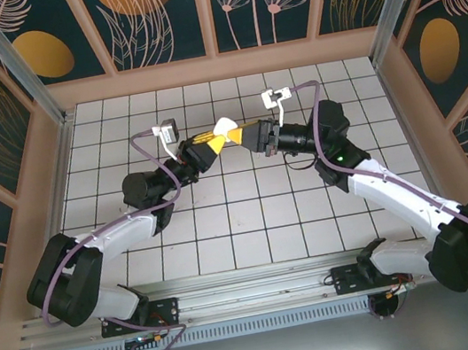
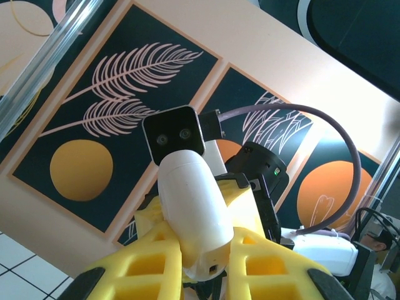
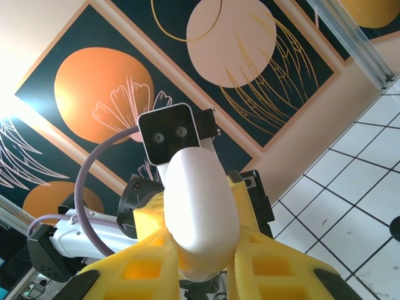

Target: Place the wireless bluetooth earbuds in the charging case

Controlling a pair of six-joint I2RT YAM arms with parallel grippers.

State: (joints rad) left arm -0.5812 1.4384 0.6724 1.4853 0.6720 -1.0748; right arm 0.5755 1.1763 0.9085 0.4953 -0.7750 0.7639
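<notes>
White case (image 2: 194, 212): lower end visible between the yellow fingers (image 2: 262, 244), which the bottom edge cuts off in both wrist views. Top view: case too small to tell its lid state; whether the right gripper (image 1: 242, 136) presses it cannot be told

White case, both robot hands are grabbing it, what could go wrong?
The left gripper and right gripper both pinch the white case, lifted off the tiled table. If they pull unevenly, it might slip out and drop. It looks smooth and rounded, so the yellow fingers could slide off.
</notes>
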